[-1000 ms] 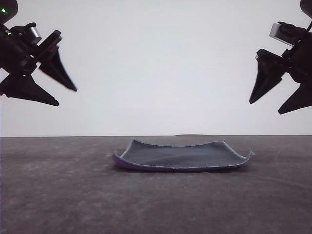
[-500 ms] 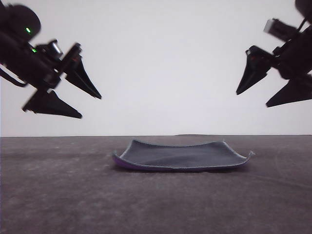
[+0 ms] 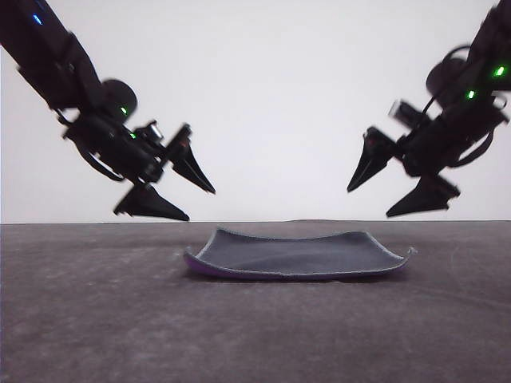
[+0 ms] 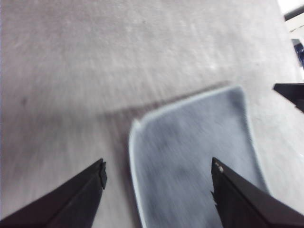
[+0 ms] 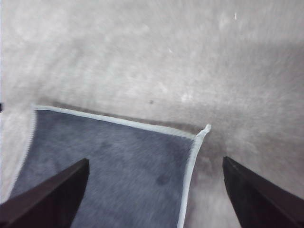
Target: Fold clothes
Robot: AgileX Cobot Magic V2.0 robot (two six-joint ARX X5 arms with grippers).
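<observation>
The clothes (image 3: 295, 255) lie flat on the dark table, grey face up, with a strip of purple showing under the left edge and a pale stitched border. Its right corner curls up. My left gripper (image 3: 200, 203) hangs open just above and left of the cloth's left end. In the left wrist view the cloth (image 4: 194, 152) sits between the spread fingers (image 4: 85, 190). My right gripper (image 3: 369, 199) is open above the cloth's right end. The right wrist view has the cloth (image 5: 114, 161) and its upturned corner between the open fingers (image 5: 57, 194).
The grey table (image 3: 96, 319) stretches wide around the cloth, with a plain white wall behind. The right gripper's fingertip (image 4: 289, 90) shows at the edge of the left wrist view.
Both arms have come down and inward toward the cloth's two ends, still open. The cloth has not moved.
</observation>
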